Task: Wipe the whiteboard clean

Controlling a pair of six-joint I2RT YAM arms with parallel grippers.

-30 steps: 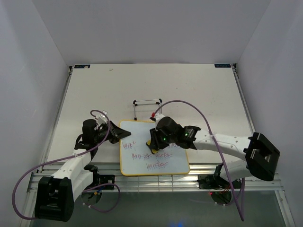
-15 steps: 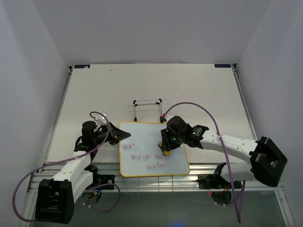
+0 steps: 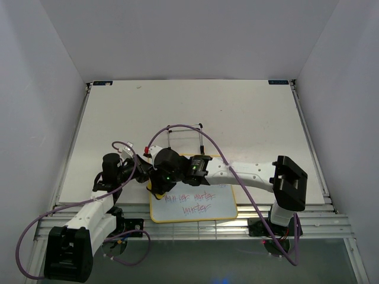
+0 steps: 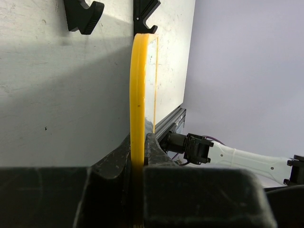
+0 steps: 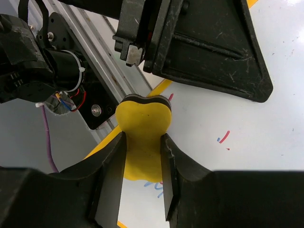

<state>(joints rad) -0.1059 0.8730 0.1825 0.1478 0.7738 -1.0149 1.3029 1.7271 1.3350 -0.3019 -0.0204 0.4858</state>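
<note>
The whiteboard (image 3: 222, 206), white with a thin yellow frame, lies flat at the near table edge and bears two lines of purple-red writing (image 3: 190, 197) and part of a third above them. My left gripper (image 3: 144, 169) is shut on the board's left frame edge, which shows as a yellow strip (image 4: 137, 95) between its fingers (image 4: 153, 147). My right gripper (image 3: 159, 183) is shut on a yellow eraser (image 5: 144, 133) and presses it onto the board (image 5: 237, 142) near its left edge, close to the left gripper's fingers (image 5: 209, 52). Small red and blue marks (image 5: 223, 137) show beside the eraser.
A black wire stand (image 3: 184, 126) stands just behind the board, partly hidden by the right arm's purple cable (image 3: 204, 139). The aluminium rail (image 3: 195, 228) runs along the near table edge. White walls close in the table on three sides.
My right gripper swept the eraser from the board's middle right to its left edge. The upper-left word is gone. The left gripper has stayed on the frame.
</note>
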